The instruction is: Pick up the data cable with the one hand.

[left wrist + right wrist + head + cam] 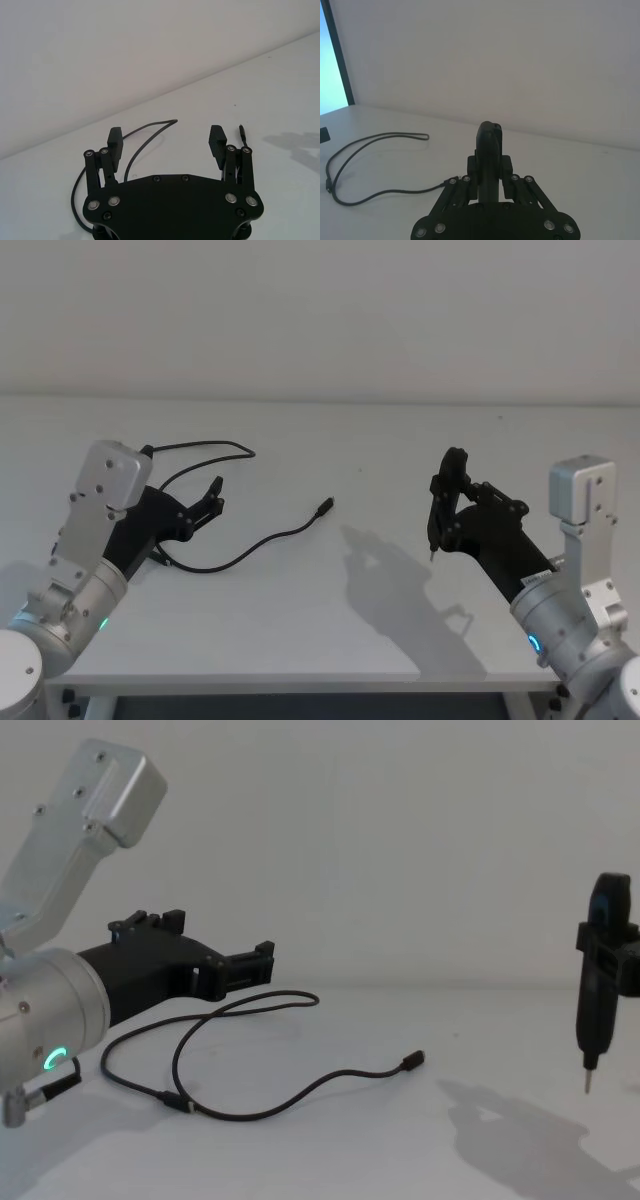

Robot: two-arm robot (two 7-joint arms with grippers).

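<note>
**Head view:** The left gripper [213,494] hangs low over the white table [320,640] with its fingers spread apart and nothing in them. The data cable [262,542] lies loose on the table. One loop curls beneath and behind this gripper, and the rest sweeps out ahead of the fingertips to a small plug [325,506] well beyond them. Spread fingers right over the loop suggest the gripper is lined up to close on the cord. The right gripper [455,462] is raised well off to the far side with its fingers closed on a short black tool [432,538] with a metal tip. It is probably kept clear because one hand is meant to do the job.

**Left wrist view:** The two ribbed pads [116,141] stand wide apart. The cable [145,142] arcs across the table in the gap ahead of them, touching neither. A plug end sits just past the other finger.

**Right wrist view:** This gripper's fingers are closed around a black tool that stands upright between them. The cable [370,142] lies well off to one side, out of its reach.

**Chest view:** The left gripper hovers just above the cable [300,1095] without touching it. The loops lie flat beneath it and the free end trails out ahead. The right gripper holds the tool upright and high, with its silver tip pointing down, clear of the table.
</note>
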